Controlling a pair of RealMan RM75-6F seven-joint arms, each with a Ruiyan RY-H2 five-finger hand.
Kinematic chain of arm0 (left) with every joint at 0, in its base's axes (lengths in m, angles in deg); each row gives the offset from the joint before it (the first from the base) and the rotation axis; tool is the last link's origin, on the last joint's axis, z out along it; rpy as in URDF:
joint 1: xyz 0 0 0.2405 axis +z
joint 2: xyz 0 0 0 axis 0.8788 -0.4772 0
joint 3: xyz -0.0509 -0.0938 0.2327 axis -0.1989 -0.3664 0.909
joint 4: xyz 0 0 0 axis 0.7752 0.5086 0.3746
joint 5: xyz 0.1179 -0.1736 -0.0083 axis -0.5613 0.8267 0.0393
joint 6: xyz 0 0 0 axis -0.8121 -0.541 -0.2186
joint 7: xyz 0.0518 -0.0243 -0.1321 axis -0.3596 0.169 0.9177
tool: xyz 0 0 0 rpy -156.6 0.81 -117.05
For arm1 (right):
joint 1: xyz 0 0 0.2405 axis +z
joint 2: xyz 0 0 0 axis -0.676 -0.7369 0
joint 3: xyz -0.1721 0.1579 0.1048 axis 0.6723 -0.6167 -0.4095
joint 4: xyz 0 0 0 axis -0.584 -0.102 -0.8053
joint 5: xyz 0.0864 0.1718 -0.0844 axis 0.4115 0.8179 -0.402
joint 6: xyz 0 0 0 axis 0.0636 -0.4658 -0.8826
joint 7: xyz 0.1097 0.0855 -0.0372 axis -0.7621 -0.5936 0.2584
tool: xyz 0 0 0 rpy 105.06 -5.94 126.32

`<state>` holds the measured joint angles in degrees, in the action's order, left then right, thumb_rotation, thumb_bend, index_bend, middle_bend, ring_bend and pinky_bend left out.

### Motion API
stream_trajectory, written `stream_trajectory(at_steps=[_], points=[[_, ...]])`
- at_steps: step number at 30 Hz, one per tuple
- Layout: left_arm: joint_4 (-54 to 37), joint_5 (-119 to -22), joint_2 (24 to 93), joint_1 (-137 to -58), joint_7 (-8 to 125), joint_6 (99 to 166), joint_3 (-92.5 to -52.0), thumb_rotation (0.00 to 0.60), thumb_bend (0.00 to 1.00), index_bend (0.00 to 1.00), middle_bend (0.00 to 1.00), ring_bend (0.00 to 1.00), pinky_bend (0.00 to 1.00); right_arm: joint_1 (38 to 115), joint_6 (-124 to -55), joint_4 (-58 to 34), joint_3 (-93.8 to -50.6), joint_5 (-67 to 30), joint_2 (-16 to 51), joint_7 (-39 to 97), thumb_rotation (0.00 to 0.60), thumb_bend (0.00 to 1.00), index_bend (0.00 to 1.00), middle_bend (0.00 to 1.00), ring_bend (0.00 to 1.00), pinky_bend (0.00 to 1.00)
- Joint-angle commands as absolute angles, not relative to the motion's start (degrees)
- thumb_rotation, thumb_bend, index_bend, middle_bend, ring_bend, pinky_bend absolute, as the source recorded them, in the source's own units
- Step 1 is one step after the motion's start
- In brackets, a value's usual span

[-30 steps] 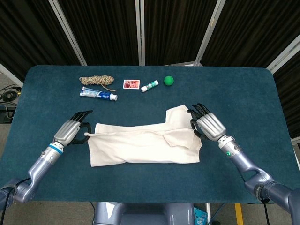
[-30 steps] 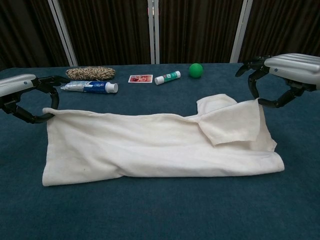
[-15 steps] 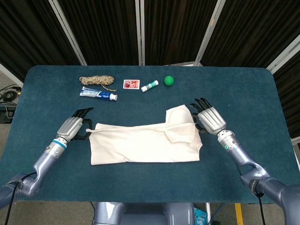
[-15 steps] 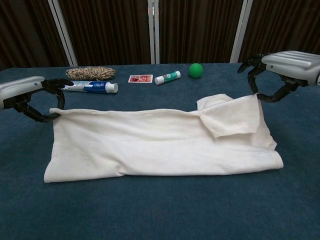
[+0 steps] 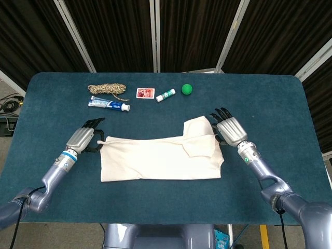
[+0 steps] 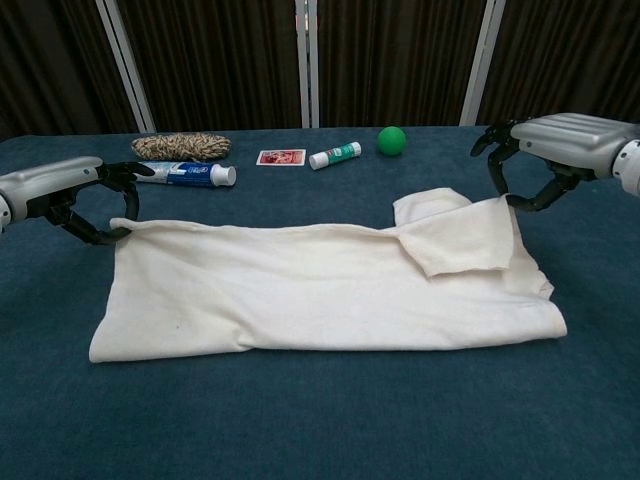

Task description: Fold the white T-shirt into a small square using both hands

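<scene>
Shirt, the white T-shirt [image 5: 161, 158], lies as a long band at centre frame. Left hand [image 5: 82, 139] pinches its left corner, right hand [image 5: 230, 130] its right flap. Both corners have drifted inward and lower, suggesting a lengthwise fold settling.

T-shirt [image 5: 158, 158] between robot hands; toothpaste [image 5: 109, 104], ball [image 5: 187, 88] apparently behind.

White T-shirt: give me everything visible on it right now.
The white cotton-looking T-shirt lies flat on the dark blue table as a long folded band, lightly wrinkled. A sleeve flap is folded over near its right end. The left hand pinches its far left corner; the right hand pinches the raised far right corner. Both corners are lifted slightly off the table.
</scene>
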<state>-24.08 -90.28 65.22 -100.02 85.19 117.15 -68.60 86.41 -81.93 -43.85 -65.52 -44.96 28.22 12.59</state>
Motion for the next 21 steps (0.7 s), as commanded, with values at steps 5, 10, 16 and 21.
stream_trajectory(at_steps=[5,10,16,21], points=[[-25.42,-90.03,66.04,-100.56,85.78,116.06,-68.66,0.600,0.61,0.85,0.00,0.00,0.00,87.33,-80.34,-46.37,-66.30,-43.71,30.05,12.90,0.600,0.43,0.74,0.17,0.00,0.00],[-26.30,-89.97,66.77,-101.02,85.71,115.58,-68.78,0.600,0.61,0.85,0.00,0.00,0.00,87.87,-79.28,-47.81,-66.97,-42.71,30.97,13.15,0.600,0.43,0.74,0.16,0.00,0.00],[-28.23,-89.10,68.23,-101.85,85.15,113.80,-69.15,0.600,0.61,0.84,0.00,0.00,0.00,88.39,-78.21,-48.94,-67.11,-42.17,31.86,13.64,0.600,0.43,0.74,0.16,0.00,0.00],[-29.44,-88.93,69.40,-102.19,84.87,113.24,-69.17,0.600,0.61,0.83,0.00,0.00,0.00,88.68,-77.33,-49.98,-67.12,-41.78,32.76,14.01,0.600,0.43,0.74,0.17,0.00,0.00]])
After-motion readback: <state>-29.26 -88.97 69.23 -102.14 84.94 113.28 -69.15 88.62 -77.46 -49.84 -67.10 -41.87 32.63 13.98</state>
